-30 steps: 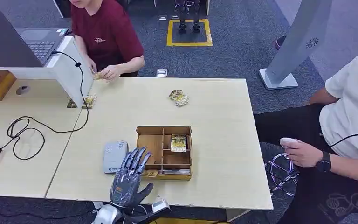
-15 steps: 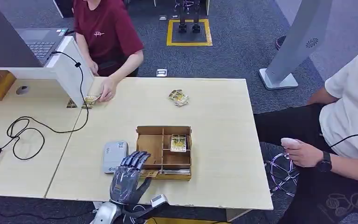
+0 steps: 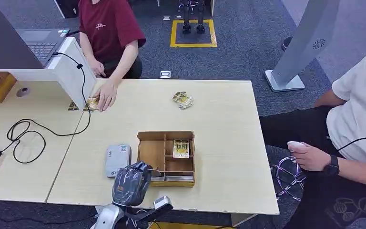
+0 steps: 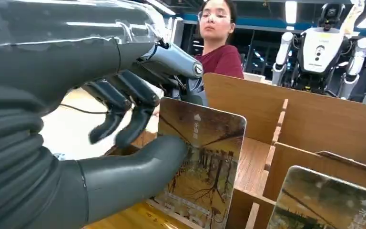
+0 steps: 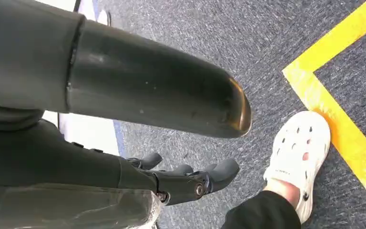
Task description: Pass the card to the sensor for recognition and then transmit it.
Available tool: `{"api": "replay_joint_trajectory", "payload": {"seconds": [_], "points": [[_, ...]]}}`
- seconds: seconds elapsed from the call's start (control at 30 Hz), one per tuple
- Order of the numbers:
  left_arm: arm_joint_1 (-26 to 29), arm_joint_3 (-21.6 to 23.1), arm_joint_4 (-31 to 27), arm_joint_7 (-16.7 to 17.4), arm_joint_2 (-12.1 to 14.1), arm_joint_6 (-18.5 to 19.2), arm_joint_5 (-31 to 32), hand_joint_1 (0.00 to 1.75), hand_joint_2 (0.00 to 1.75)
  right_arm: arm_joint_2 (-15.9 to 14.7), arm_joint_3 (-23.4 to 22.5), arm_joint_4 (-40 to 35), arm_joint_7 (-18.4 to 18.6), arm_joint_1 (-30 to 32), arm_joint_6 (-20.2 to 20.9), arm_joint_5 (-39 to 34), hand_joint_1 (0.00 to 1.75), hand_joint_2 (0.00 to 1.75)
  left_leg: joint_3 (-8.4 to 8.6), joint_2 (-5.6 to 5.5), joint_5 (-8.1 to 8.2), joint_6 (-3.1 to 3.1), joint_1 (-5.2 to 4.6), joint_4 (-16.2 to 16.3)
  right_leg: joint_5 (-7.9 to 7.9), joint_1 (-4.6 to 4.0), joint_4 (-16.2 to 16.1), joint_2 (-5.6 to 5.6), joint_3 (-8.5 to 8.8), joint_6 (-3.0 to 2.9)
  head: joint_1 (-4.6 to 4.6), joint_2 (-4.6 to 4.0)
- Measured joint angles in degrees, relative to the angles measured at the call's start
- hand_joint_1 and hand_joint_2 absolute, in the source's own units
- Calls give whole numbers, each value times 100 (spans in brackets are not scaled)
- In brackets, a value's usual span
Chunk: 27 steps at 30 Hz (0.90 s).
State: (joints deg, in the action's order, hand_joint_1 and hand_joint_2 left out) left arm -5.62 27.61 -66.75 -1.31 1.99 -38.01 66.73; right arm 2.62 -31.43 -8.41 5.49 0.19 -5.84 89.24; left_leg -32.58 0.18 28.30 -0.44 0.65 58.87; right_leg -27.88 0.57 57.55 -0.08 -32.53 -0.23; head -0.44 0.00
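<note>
1. Head view: left hand [image 3: 131, 182] curled at the wooden tray's [image 3: 188, 162] near-left corner, grip hidden.
2. Left wrist view: thumb [image 4: 138, 167] and fingers pinch card [image 4: 201, 157] upright over tray.
3. Right hand [image 5: 190, 179] hangs over carpet, fingers loosely apart, holding nothing.

Overall light: bright, even indoor light; soft short shadows on the table [image 3: 228, 119].
Source: ceiling strip lamps, seen in the left wrist view.
Glare: pale sheen on the left hand [image 4: 100, 119] cover and the card [image 4: 200, 162].
Focus: the nearest card at that view's corner is blurred.
Right wrist view: the right hand [image 5: 181, 183] is sharp; the thumb tip shows a warm highlight.
</note>
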Motion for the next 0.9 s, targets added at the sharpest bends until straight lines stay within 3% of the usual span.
{"api": "replay_joint_trajectory", "payload": {"seconds": [0.43,0.6,0.9], "points": [[-12,44,-88,-190,39,15,-586,175,175,0,0,0,0,2,7,-11,0,0,0,0,-1,0,0,0,0,0,0,0,-1,0,0,0],[-69,44,-952,-238,295,212,-1042,175,175,0,0,0,0,12,5,-37,0,0,-1,0,-2,0,1,0,0,-1,1,0,-2,0,0,0],[-553,-223,-2562,-118,927,498,-1329,175,175,0,0,2,-13,34,-4,-120,0,0,1,1,-5,-3,2,0,4,-2,4,1,-2,-5,0,0]]}}
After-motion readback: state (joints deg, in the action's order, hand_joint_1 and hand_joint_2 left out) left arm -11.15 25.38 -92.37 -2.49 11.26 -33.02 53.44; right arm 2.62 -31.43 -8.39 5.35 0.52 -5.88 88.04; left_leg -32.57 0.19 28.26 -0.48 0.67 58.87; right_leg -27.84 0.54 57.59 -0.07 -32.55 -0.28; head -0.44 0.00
